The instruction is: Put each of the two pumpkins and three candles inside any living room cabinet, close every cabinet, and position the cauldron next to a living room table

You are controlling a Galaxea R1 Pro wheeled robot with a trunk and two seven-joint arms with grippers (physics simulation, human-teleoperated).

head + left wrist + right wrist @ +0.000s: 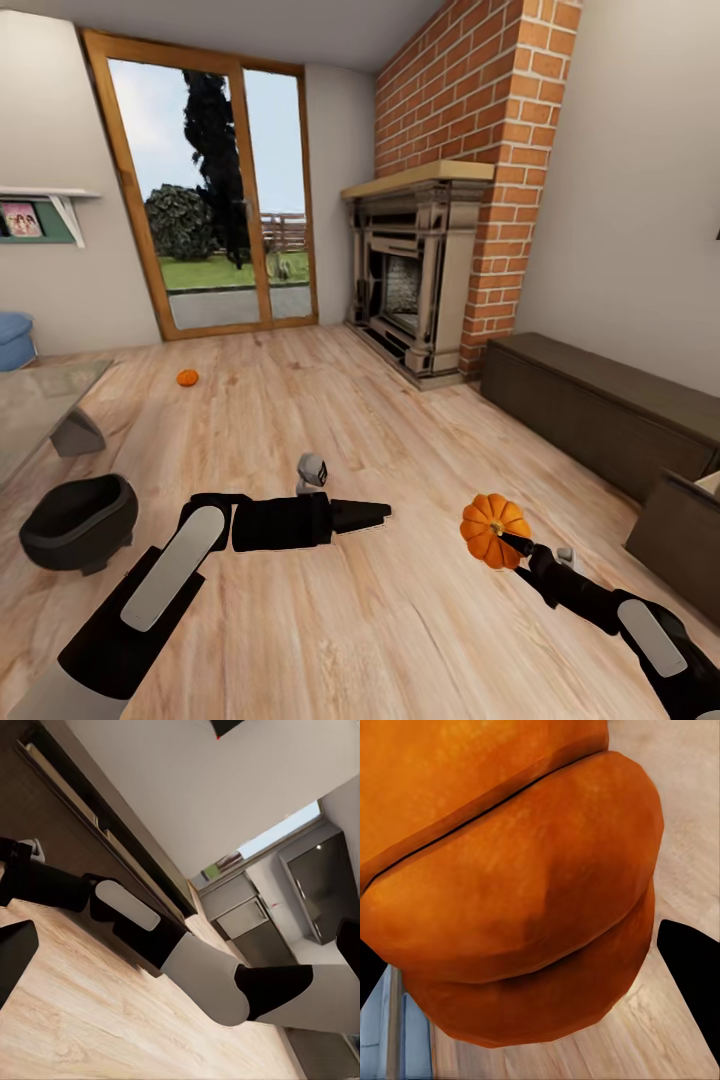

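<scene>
My right gripper (507, 541) is shut on a ribbed orange pumpkin (492, 527) and holds it above the wooden floor; up close the pumpkin (517, 892) sits between the black fingertips (690, 975). A second small pumpkin (187, 377) lies on the floor far off, near the glass doors. The black cauldron (78, 520) stands on the floor at the left, beside the glass-topped table (40, 400). My left gripper (372, 514) is open and empty, pointing right over the floor. The long dark cabinet (600, 400) runs along the right wall. The candles are out of view.
A brick fireplace (420, 280) stands at the back right, next to the cabinet's far end. An open drawer of the cabinet juts in at the right edge, close to my right arm. Open floor lies between the arms and the glass doors (215, 200).
</scene>
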